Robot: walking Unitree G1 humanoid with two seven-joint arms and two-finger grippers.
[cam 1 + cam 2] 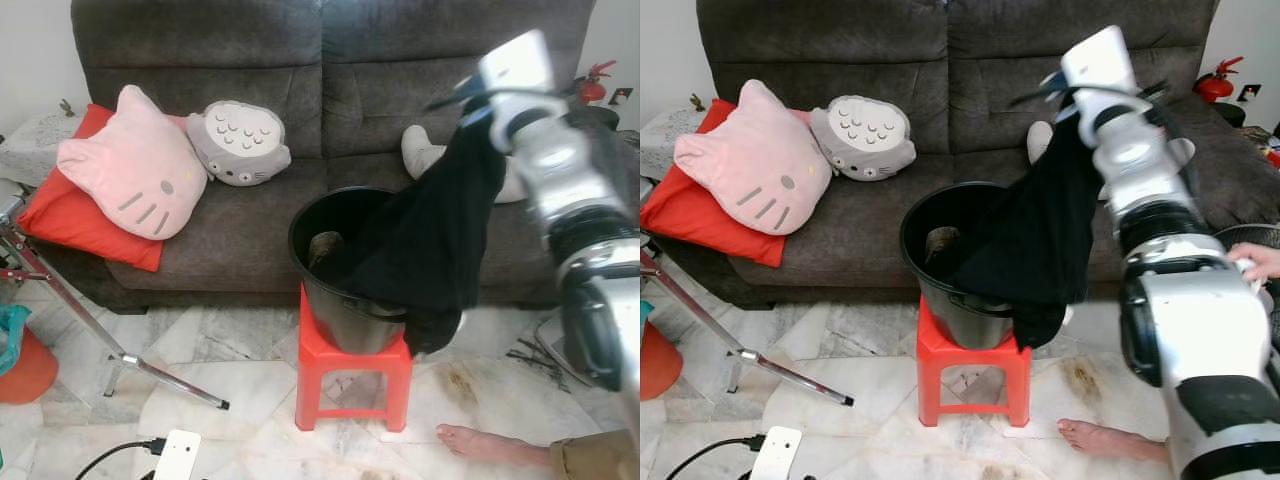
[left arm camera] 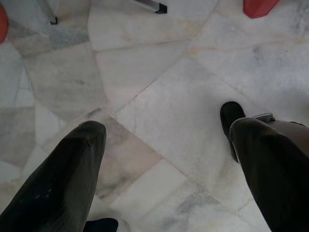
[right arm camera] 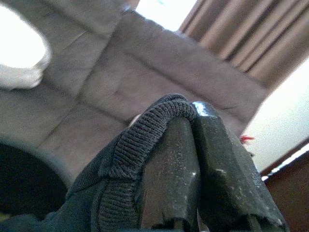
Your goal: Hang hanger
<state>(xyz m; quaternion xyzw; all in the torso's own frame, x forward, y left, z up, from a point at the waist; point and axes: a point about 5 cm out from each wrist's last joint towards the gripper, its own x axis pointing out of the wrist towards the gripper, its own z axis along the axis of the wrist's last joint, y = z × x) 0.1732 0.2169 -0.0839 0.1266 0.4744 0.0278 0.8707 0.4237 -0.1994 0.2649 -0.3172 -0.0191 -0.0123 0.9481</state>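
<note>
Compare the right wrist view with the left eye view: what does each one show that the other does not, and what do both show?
Right wrist view: the right gripper with its fingers shut on the ribbed hem of the black knitted garment, and beige curtains.

Left eye view: the black plastic bucket on a small red plastic stool, the garment hanging over the bucket's rim, a pink cat-face cushion and a person's bare foot.

Both: the garment and the dark grey sofa.

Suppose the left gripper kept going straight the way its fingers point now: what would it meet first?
Most likely the marble floor. The left gripper hangs open, pointing down at the pale tiles, with nothing between its fingers and the floor. How far off the floor lies is unclear.
</note>
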